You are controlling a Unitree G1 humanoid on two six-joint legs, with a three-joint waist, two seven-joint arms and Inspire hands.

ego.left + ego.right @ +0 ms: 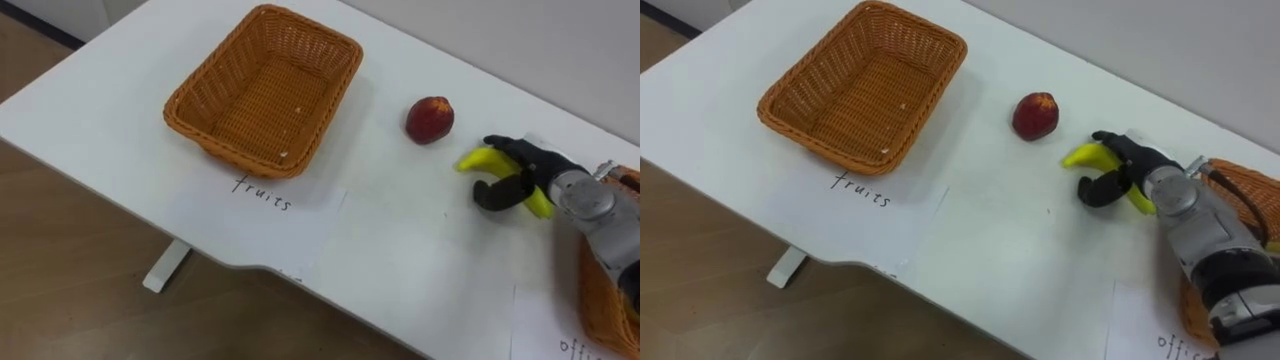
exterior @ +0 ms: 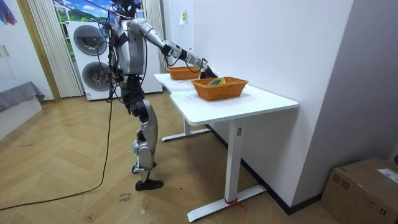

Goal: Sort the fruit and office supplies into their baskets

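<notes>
1. Floor (image 1: 60, 290): wood planks, below & in front of the table. One white table foot (image 1: 165, 268) rests on it.
2. Table (image 1: 400, 260): plain white top w/ a rounded near corner. In the room view the robot stands upright at its edge, right arm out over the top.
3. Near edge: a paper sheet (image 1: 260, 215) w/ handwriting lies flat, just in front of the left basket. A second sheet (image 1: 545, 330) lies at lower right, beside the right basket (image 1: 600, 305), orange wicker cut off by the view's edge.
4. Right hand (image 1: 535, 165): low over the tabletop, just left of the right basket. Fingers & thumb are curled over the banana (image 1: 480, 160), not gripping it.
5. Banana: lies flat on the table under the hand, btwn the right basket & the red fruit (image 1: 430, 119).
   - Long axis runs diagonally, near-right to far-left.
   - The far tip points left, toward the red fruit & the left basket.
   - The other end sticks out at the hand's near side.
6. Red fruit: on bare table near the banana's tip, not touching it, apart from both baskets.
7. Left basket (image 1: 335, 95): rectangular orange wicker on the far-left part of the top, bare woven bottom showing.
8. Room view: white wall (image 2: 280, 43) behind the table, stacked washing machines (image 2: 93, 59) & a curtain (image 2: 43, 43) beyond the robot, cardboard box (image 2: 364, 186) on the floor at the room view's right.
</notes>
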